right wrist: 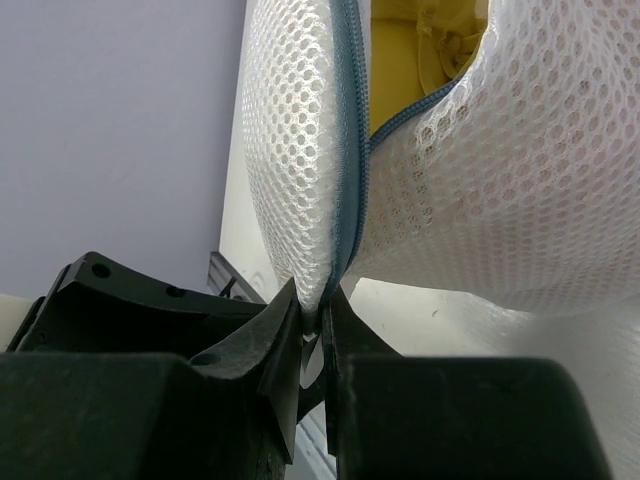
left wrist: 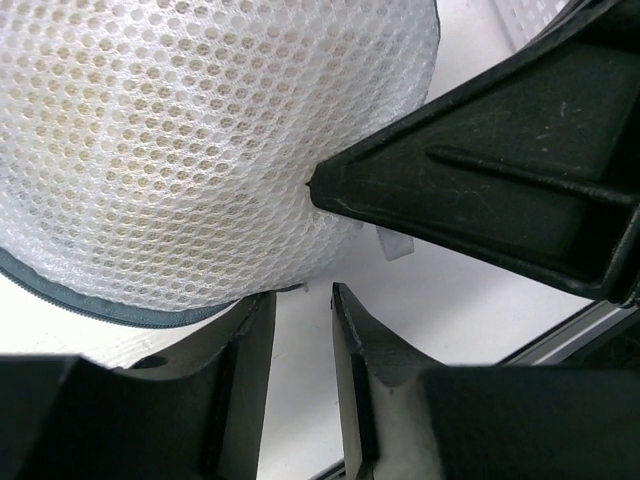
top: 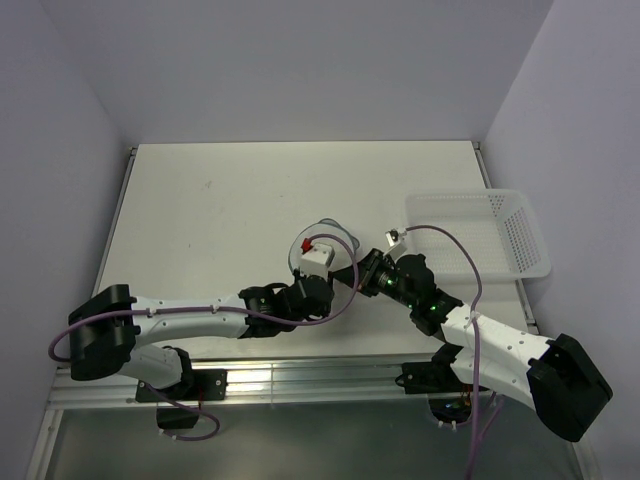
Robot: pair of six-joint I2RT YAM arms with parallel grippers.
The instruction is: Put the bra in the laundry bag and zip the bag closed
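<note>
At the near edge of the laundry bag, the left gripper stands slightly parted, holding nothing; the right gripper pinches the bag's zip seam. Inside, the yellow bra shows through the unzipped gap. Right of the bag sits a white basket.

I see a white plastic lattice basket at the right edge of the table. Pale lilac walls enclose the table's left, far and right sides.
</note>
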